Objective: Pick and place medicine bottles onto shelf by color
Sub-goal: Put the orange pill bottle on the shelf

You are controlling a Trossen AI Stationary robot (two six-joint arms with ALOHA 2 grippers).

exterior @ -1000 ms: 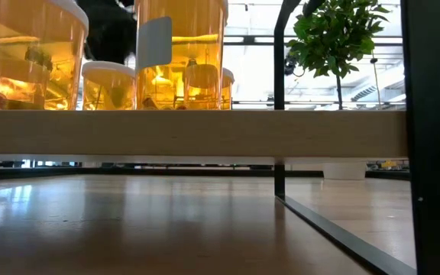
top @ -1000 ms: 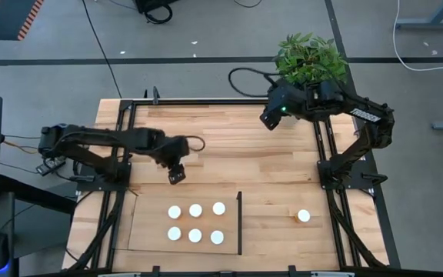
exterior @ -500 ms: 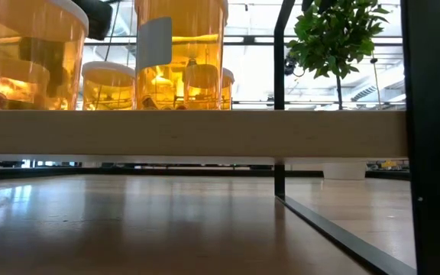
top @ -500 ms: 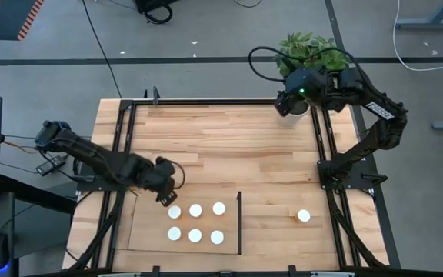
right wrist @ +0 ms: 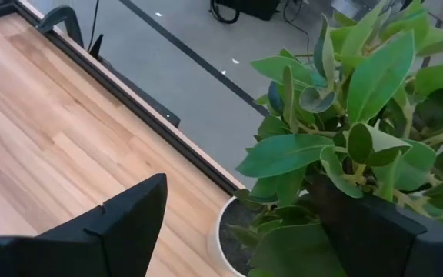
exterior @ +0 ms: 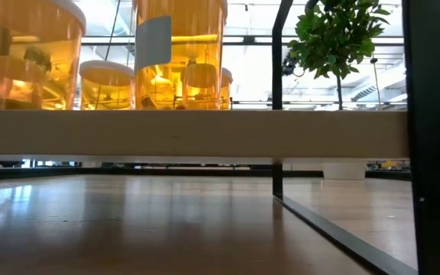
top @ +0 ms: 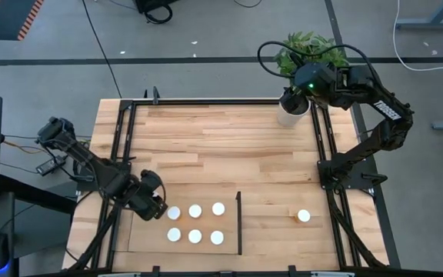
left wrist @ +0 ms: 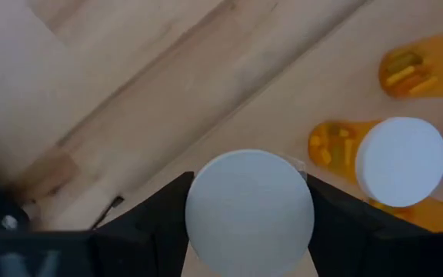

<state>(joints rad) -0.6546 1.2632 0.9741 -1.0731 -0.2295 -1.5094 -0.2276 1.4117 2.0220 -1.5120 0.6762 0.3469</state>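
I see grey concrete floor [top: 206, 31] crossed by a dark line, black cables [top: 154, 9], and possibly bright windows [exterior: 250, 72] behind.
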